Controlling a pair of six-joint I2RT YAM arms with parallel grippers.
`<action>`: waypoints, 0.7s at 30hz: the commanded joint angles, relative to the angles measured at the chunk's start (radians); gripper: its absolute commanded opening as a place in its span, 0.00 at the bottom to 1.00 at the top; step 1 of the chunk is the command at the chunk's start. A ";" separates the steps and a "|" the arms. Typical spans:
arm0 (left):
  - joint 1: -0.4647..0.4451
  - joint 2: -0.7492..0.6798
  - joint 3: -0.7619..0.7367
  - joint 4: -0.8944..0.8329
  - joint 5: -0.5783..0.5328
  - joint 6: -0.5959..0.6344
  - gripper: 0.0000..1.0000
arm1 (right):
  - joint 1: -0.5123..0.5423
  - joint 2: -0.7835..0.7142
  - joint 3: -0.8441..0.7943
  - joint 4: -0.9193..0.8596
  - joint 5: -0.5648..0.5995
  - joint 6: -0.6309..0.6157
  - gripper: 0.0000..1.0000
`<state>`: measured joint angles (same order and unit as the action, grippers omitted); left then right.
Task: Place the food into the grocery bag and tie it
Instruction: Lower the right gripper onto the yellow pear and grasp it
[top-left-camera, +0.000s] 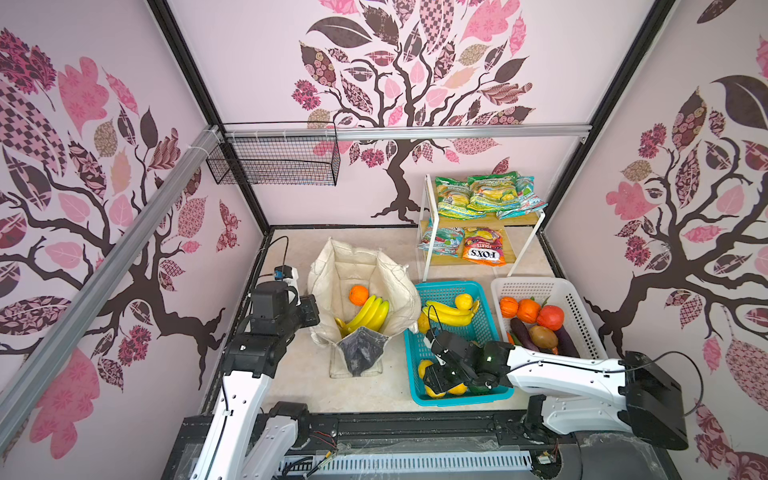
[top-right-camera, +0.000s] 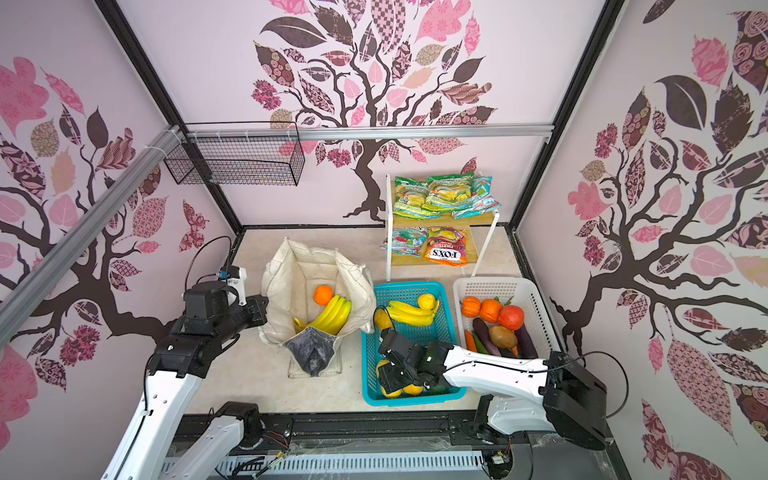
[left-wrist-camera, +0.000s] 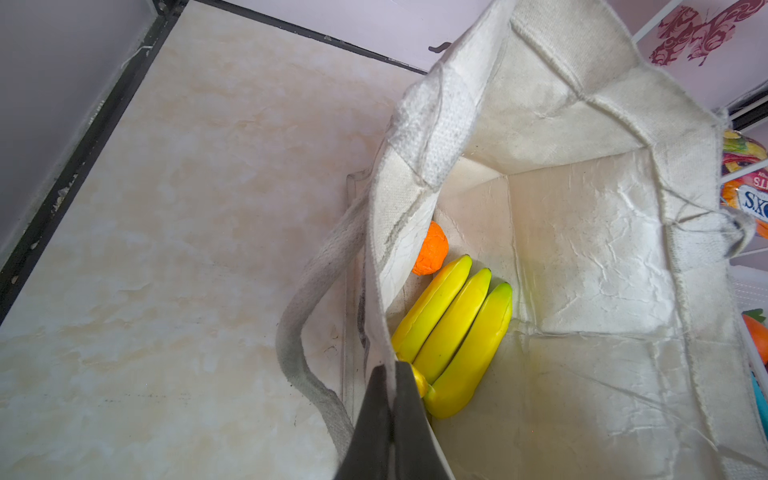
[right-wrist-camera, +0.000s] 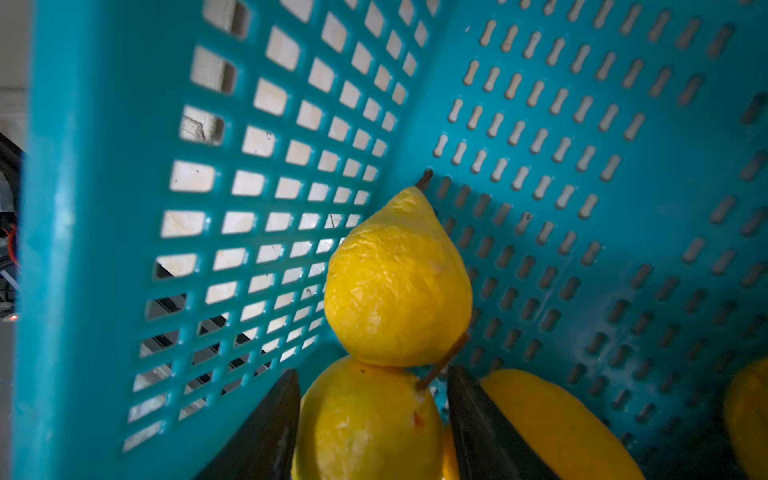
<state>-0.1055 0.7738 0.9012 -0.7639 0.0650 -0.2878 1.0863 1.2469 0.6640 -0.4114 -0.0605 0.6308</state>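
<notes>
Right gripper (right-wrist-camera: 374, 376) seen inside teal basket (top-left-camera: 461, 398), lower right of centre in both top views; fingers (right-wrist-camera: 266, 428) spread either side of nearer yellow pear (right-wrist-camera: 365, 424), grip not discernible. Left gripper (left-wrist-camera: 392, 374) pressed together on rim of grocery bag (top-left-camera: 332, 270), left of centre in both top views. Banana bunch (top-left-camera: 370, 313), orange (top-left-camera: 358, 295) seen inside bag. Snack packets (top-left-camera: 486, 195) seen on shelf (top-left-camera: 509, 257) above teal basket.

Left arm (top-left-camera: 241, 399): white shells, black joint blocks, small dark screws.
Right arm (top-left-camera: 561, 370): same white and black, small green light (top-left-camera: 489, 358) near wrist.
Cables (top-left-camera: 279, 237): thin, black, in loose loops.
Gripper fingers (right-wrist-camera: 478, 424): black, tapered, matte.
</notes>
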 joint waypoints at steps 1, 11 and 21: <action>-0.003 -0.005 -0.008 -0.010 -0.011 0.002 0.00 | 0.004 0.046 0.033 -0.037 0.024 -0.006 0.67; -0.002 -0.022 -0.010 -0.006 -0.013 0.001 0.00 | 0.004 0.122 0.036 -0.057 0.084 0.000 0.69; -0.002 -0.021 -0.008 -0.009 -0.021 0.001 0.00 | 0.004 0.097 0.037 -0.032 0.130 0.012 0.57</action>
<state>-0.1055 0.7616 0.9012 -0.7719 0.0490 -0.2878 1.0870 1.3556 0.7029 -0.4011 0.0444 0.6327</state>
